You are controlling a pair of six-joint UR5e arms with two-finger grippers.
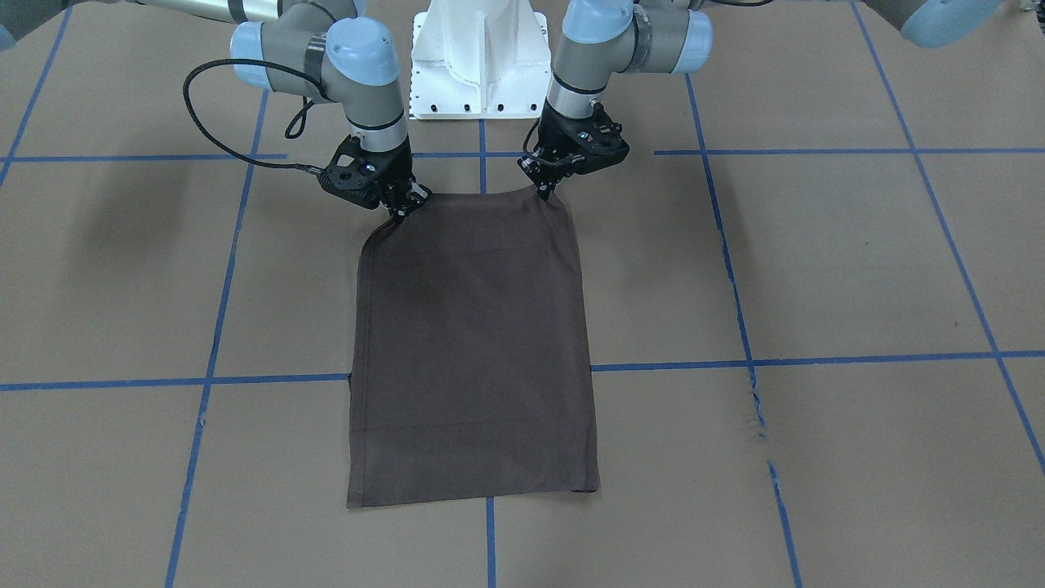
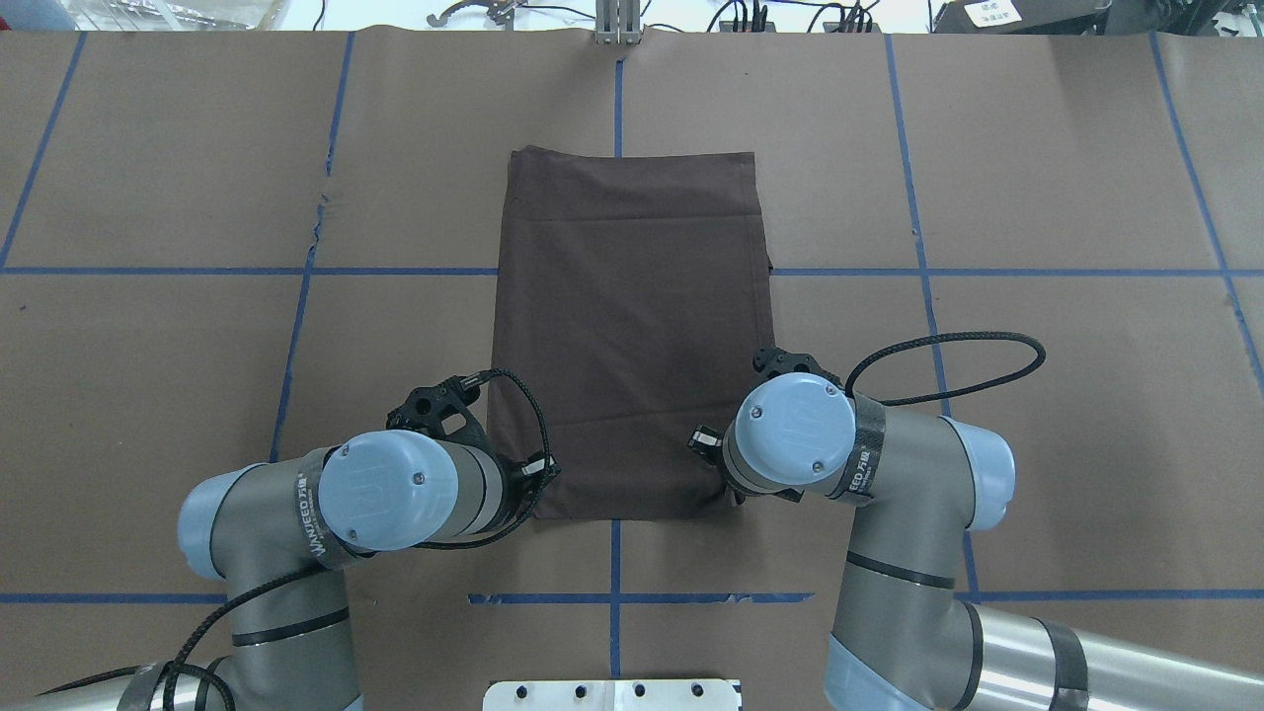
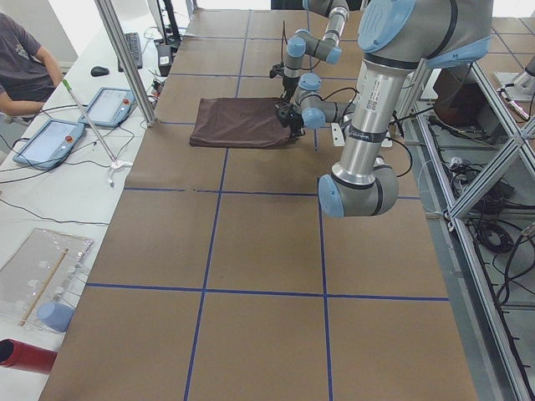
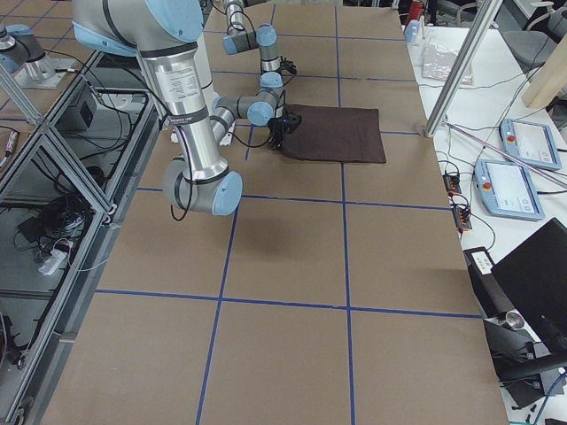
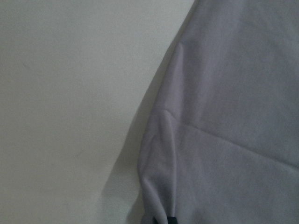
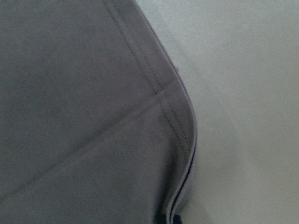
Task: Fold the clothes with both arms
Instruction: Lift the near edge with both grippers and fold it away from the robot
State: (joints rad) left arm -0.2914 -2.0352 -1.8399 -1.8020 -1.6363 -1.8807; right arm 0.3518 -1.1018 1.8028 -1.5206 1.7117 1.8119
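At the middle of the table (image 2: pixel 1037 444) lies the shirt (image 2: pixel 632 326), folded into a rectangle, its long axis running straight away from the robot. The left gripper (image 1: pixel 545 193) and right gripper (image 1: pixel 402 208) each clamp one near corner, held slightly raised

A person (image 3: pixel 21 58) sits (tablets (image 3: pixel 48 142) nearby) beside the blue-taped table (image 1: pixel 816 269).

I see the T-shirt (image 1: pixel 473 343) as plain dark brown. Around the T-shirt, the table (image 1: pixel 816 261) is tan, gridded with blue tape lines (image 1: pixel 865 358).
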